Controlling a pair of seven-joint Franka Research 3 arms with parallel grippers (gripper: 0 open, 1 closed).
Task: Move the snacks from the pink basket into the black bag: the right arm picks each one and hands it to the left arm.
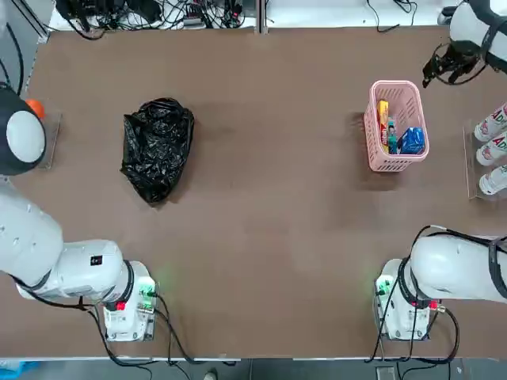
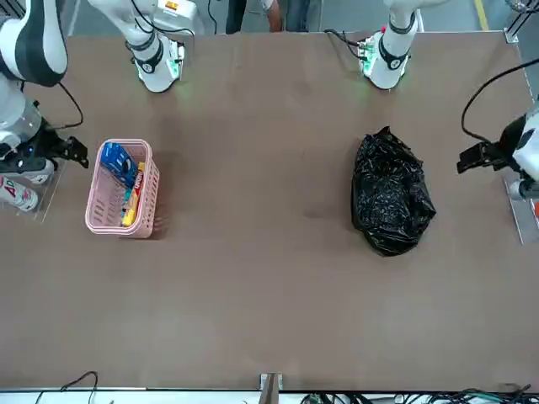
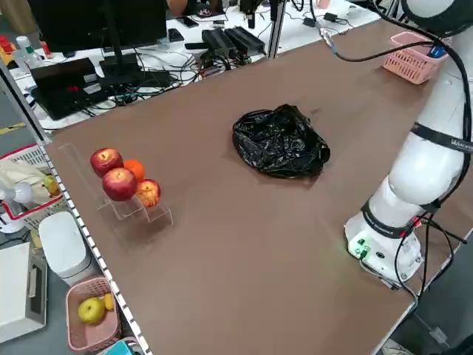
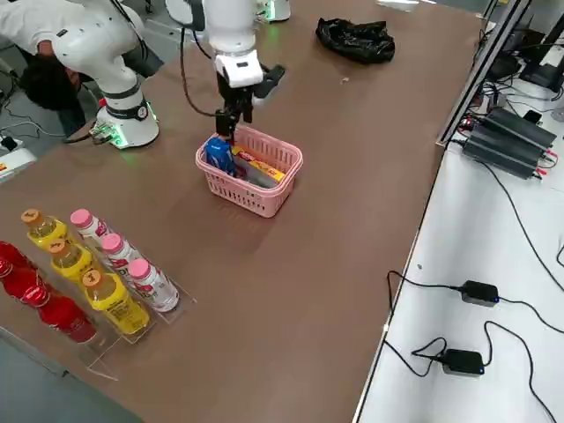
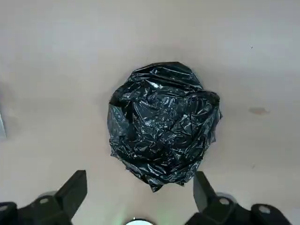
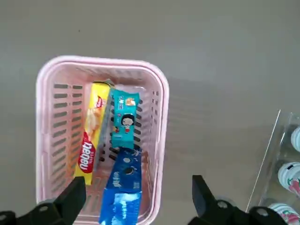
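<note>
Three snacks [image 6: 115, 154] are lying in the pink basket [image 6: 159, 122], both grippers [image 6: 136, 204] [image 5: 138, 199] hovering spread, the black bag [image 5: 164, 124] hiding its contents.

I read one word clearly: "nabati", in white letters on a red patch, running lengthwise along the yellow packet [image 6: 90, 146] that lies in the pink basket [image 6: 50, 136] ahead of the right gripper [image 6: 136, 206]. The blue packet [image 6: 122, 190] next to it, nearest the fingers, carries a round dark-and-white logo, but I can't make out its lettering. The teal packet [image 6: 124, 119] shows a little cartoon figure and no text I can read. Off to the gripper's side, the white bottles [image 1: 493, 150] show red letters starting "AD"; the rest is cut off.
</note>
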